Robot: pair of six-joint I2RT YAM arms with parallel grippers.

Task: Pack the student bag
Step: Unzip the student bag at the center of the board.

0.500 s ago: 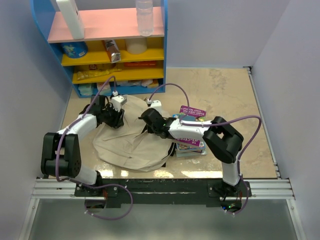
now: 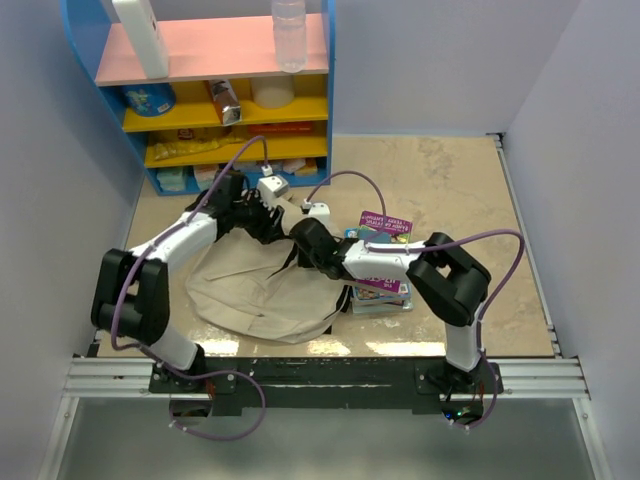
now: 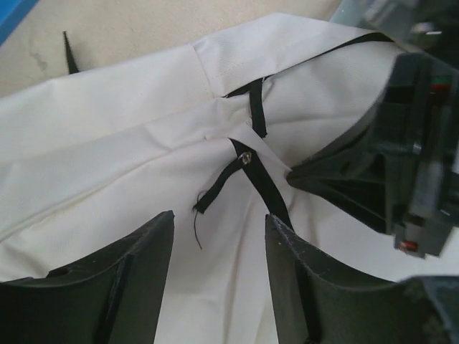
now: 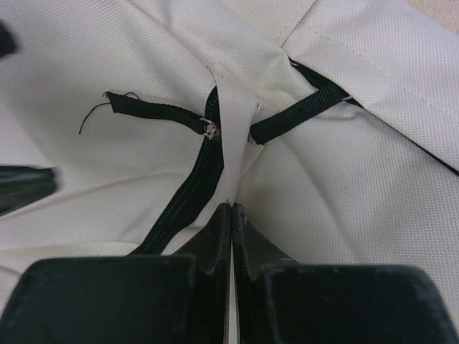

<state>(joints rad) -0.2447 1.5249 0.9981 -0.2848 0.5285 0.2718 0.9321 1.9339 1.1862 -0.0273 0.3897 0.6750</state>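
Note:
The student bag [image 2: 250,290], cream fabric with black zippers, lies slumped on the floor between the arms. My right gripper [image 2: 298,240] is at its upper edge, shut on a pinched fold of the bag's fabric [image 4: 231,204] beside the black zipper [image 4: 183,204]. Two black pull tabs [image 4: 154,111] lie just beyond the fold. My left gripper [image 2: 262,215] hovers close by on the left, open over the cream fabric [image 3: 107,143] with nothing between its fingers [image 3: 143,251]. A black pull tab [image 3: 219,190] lies just ahead of it.
A stack of colourful books [image 2: 385,262] lies to the right of the bag, under my right arm. A blue shelf unit [image 2: 230,100] with yellow shelves, boxes and a bottle [image 2: 289,35] stands at the back left. Walls close both sides.
My left gripper moved right and back along the bag's top edge toward the right gripper and opened wider. The right gripper closed on the fabric.

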